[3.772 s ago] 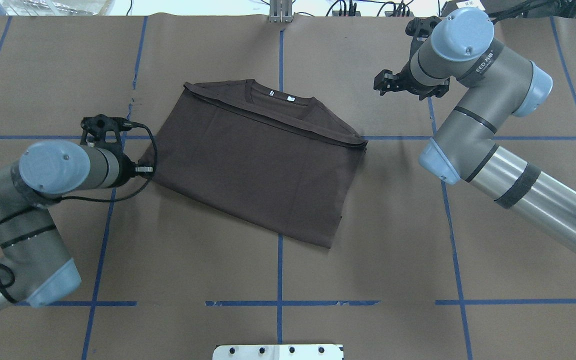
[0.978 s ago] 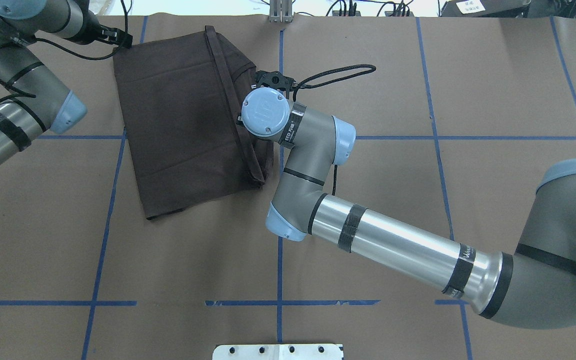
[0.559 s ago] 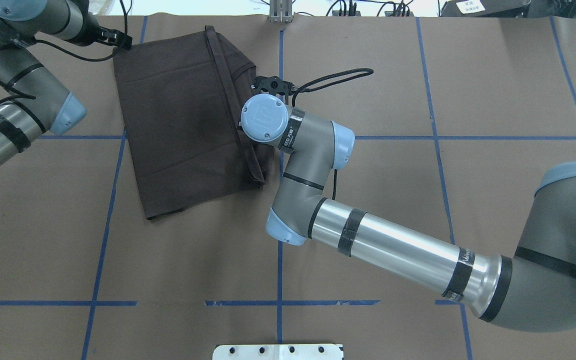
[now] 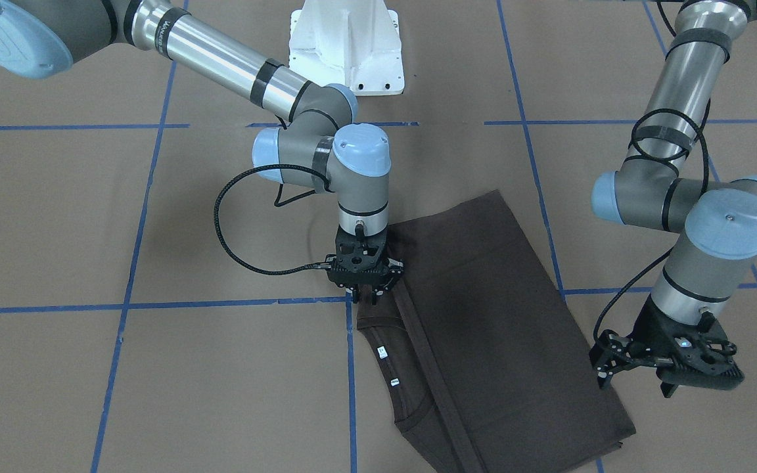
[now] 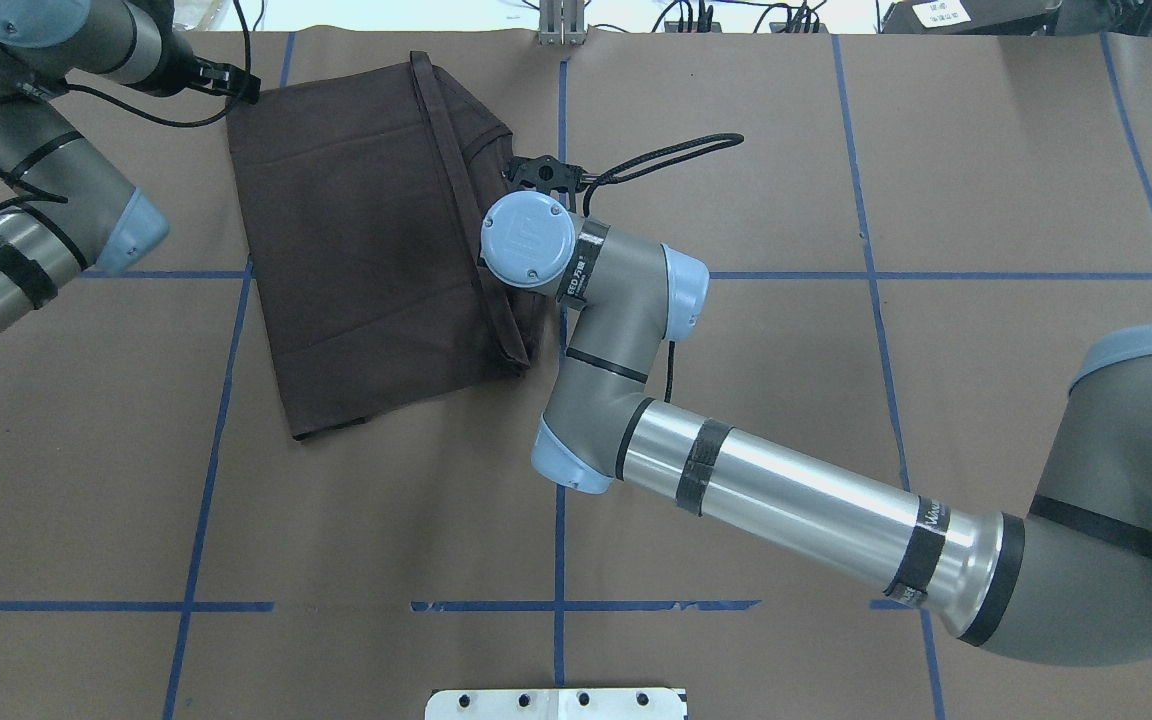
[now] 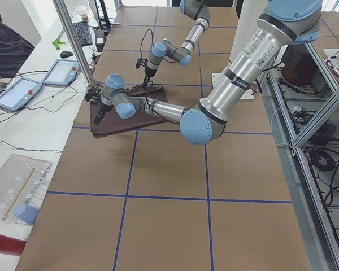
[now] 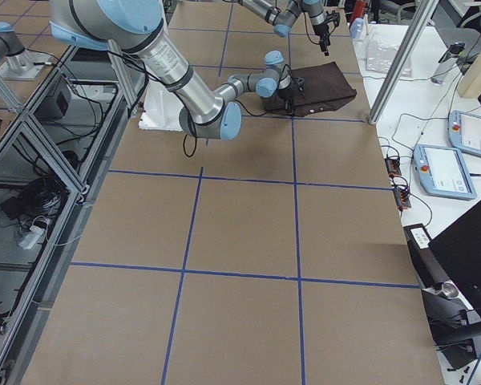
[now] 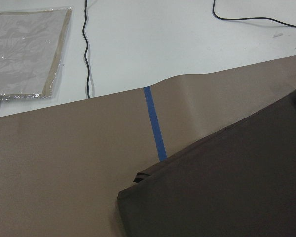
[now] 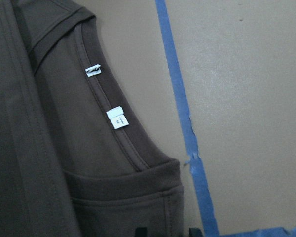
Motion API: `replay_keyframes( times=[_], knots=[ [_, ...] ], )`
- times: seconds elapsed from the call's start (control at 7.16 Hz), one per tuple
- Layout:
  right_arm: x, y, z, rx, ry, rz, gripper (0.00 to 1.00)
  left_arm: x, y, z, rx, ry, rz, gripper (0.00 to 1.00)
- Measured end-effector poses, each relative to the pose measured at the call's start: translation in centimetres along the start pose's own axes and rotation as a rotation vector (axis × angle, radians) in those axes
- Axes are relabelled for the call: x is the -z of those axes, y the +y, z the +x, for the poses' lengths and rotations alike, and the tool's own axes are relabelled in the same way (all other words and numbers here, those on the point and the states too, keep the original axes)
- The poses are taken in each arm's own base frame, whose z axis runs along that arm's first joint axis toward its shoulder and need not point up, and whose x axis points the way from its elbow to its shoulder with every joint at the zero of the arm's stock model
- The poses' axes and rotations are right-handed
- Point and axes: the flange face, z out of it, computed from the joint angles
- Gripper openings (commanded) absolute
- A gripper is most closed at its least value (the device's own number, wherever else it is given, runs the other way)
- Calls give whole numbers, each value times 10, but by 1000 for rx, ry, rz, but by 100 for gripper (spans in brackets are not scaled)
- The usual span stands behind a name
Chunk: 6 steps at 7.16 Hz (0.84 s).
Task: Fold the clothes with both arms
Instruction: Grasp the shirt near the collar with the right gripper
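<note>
While both arms stand over the far-left part of the tabletop, the work looks to be between folds. The T-shirt is already doubled into a rough rectangle, and I judge that a further fold is being set up.

At the left of the overhead view, the left arm reaches to the shirt's far-left corner. Its wrist camera looks at that corner from just outside the cloth. The left jaws are spread wide, and nothing seems to be held in them.

The shirt lies flat, with a hem band running down its right side. The collar and its white labels peek out beyond the band.

At that right edge the right arm points down at a slant. The right jaws are parted and straddle the cloth's edge beside the collar, one tip over fabric and the other over bare paper, not pinching.

The next move probably calls for the right jaws to close on that edge and the left jaws to take their corner. Both would then need to lift evenly so the layers do not slip.
</note>
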Motion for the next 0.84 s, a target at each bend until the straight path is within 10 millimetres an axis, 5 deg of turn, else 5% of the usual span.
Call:
replay_keyframes(
  times=[0.42, 0.84],
  knots=[
    [-1, 4, -1, 6, 3, 8, 0, 0, 0, 0, -1, 1, 0, 100],
    [-1, 6, -1, 1, 11, 15, 0, 0, 0, 1, -1, 2, 0, 100]
  ],
)
